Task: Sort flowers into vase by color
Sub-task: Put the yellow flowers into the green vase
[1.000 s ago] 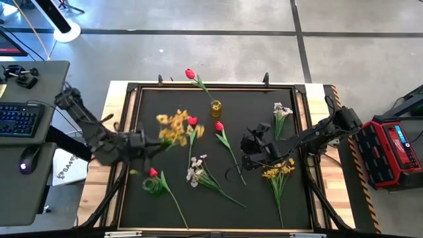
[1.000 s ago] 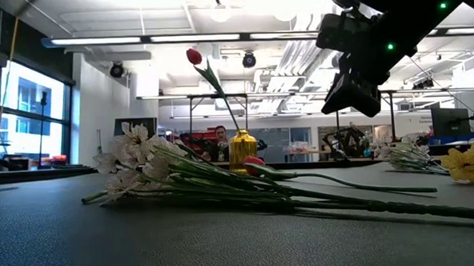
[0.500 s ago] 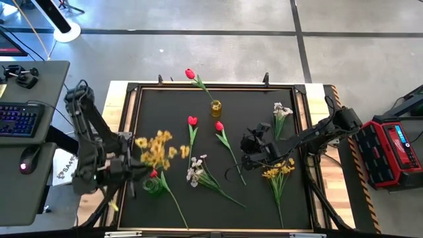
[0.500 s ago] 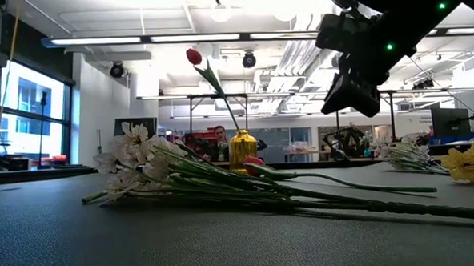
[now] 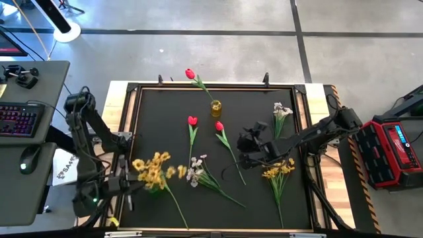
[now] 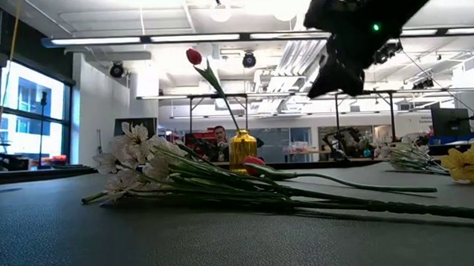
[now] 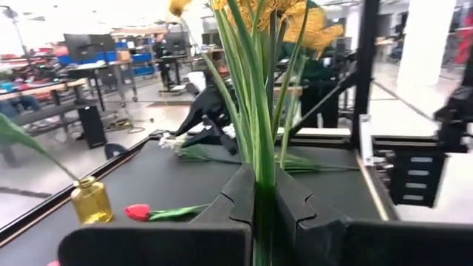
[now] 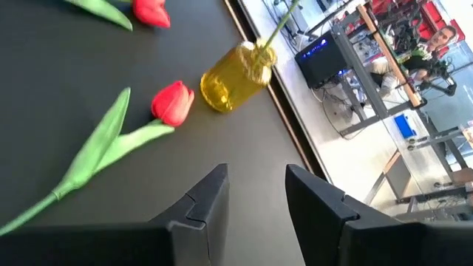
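Left wrist view, nearest: left gripper (image 7: pixel 255 214) clenched on yellow bunch (image 5: pixel 155 170) stems, lifted at the table's (image 5: pixel 301 198) near-left for carrying, I'd guess. Mid-table, right gripper (image 5: pixel 246 142) hovers w/ fingers apart, empty. Far back, yellow vase (image 5: pixel 216 108) has one tulip (image 5: pixel 190 74) in. Count: 4 red tulips, 2 yellow bunches, 2 white sprays, 2 vases.

one red tulip (image 5: pixel 190 74) stands in the yellow vase (image 5: pixel 216 108). two red tulips (image 5: pixel 192 121) lie flat nearby, white sprays (image 5: pixel 196 170) mid-mat and near the far right, a yellow bunch (image 5: pixel 278 170) right, another yellow bunch (image 5: pixel 153 172) raised, stems pinched.
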### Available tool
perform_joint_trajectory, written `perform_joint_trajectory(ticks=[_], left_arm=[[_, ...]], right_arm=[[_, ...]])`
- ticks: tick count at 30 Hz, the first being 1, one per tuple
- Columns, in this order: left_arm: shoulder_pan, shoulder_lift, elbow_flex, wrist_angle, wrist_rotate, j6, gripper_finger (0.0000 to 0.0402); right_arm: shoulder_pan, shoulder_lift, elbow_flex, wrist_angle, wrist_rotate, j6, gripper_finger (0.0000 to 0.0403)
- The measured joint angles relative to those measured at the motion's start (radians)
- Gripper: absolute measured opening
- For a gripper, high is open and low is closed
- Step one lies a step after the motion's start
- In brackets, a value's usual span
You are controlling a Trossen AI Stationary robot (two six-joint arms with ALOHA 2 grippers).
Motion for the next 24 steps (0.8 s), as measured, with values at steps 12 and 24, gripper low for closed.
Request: perform_joint_trajectory(ticks=[12,24], left_arm=[[0.038,-0.043,0.02,0.091,-0.001,0.11,0.0003],[0.038,-0.039,0.02,-0.191,0.001,-0.206,0.0003]], right_arm=[[0.0,0.0,0.038,0.003,0.0,-0.057,0.0118],[0.0,0.0,0.037,0.002,0.0,-0.069,0.0118]])
